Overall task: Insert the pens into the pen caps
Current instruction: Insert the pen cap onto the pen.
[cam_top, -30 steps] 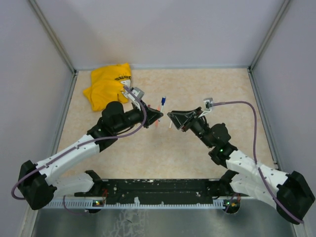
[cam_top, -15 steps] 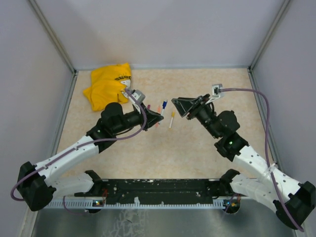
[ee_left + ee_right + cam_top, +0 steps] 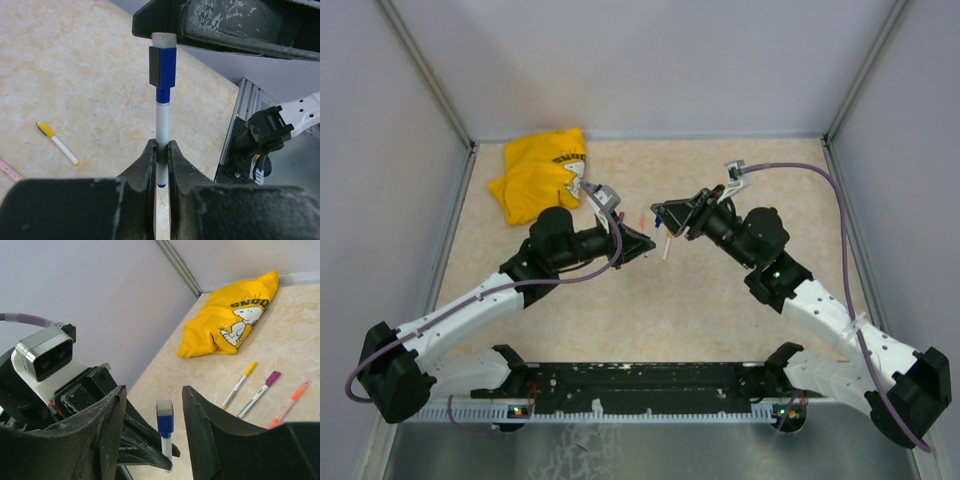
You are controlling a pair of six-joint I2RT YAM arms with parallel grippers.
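Left jaws clench the blue-capped pen [image 3: 161,125] upright; right jaws stand open, flanking its cap [image 3: 164,422].

Robot lab cell: grey walls [image 3: 650,60], aluminium frame [image 3: 426,75].

Yellow cloth [image 3: 540,180] sits crumpled in the far-left corner of the counter [image 3: 720,310], cartoon dog print facing up. Counter is beige, marbled. Plain grey walls [image 3: 650,60] on three sides, slotted metal rail [image 3: 650,412] along the near edge.
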